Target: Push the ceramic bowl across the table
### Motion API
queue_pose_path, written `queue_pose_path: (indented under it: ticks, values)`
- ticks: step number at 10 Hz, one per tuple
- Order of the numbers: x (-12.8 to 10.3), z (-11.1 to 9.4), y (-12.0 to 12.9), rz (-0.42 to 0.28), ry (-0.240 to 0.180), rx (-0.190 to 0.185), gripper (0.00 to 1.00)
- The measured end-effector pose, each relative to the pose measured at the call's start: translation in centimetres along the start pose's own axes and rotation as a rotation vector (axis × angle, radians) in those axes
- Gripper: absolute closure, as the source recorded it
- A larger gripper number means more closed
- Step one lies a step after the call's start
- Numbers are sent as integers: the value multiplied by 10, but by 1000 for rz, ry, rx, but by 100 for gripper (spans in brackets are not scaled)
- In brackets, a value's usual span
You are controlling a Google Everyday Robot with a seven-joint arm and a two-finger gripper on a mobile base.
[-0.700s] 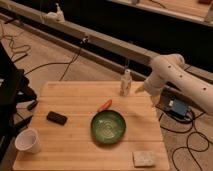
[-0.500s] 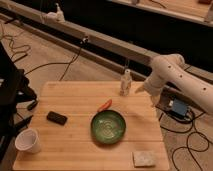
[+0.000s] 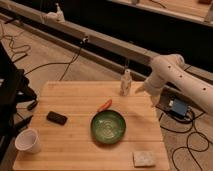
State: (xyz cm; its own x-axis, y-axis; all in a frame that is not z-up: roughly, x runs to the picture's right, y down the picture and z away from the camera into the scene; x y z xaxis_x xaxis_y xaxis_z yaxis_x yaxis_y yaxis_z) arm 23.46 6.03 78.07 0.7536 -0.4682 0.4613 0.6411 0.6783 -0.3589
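Nearest, a square beige tile (image 3: 144, 158) lies right of and in front of the ceramic bowl (image 3: 108, 126), and a white paper cup (image 3: 28, 141) stands far to its left. The bowl sits upright near the middle of the bench (image 3: 75, 150). A dark block (image 3: 56, 118) lies left of it and a small orange-red object (image 3: 104, 105) lies just behind it. Farther back, to the bowl's right, stands a pale bottle (image 3: 126, 83). The hand (image 3: 150, 95) hangs to the right of the bottle, well clear of the bowl; whether it is open or closed cannot be told.

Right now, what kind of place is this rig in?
Probably a robotics lab or workshop: loose cables lying around, a long rail behind the table, and the gripper at its right edge.
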Motion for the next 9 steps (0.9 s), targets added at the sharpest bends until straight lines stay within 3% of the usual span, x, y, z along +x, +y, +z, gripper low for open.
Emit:
queue_pose_path:
  ticks: [7, 9]
  values:
    - [0, 0, 0, 0, 0, 0, 30]
    - [0, 0, 0, 0, 0, 0, 45]
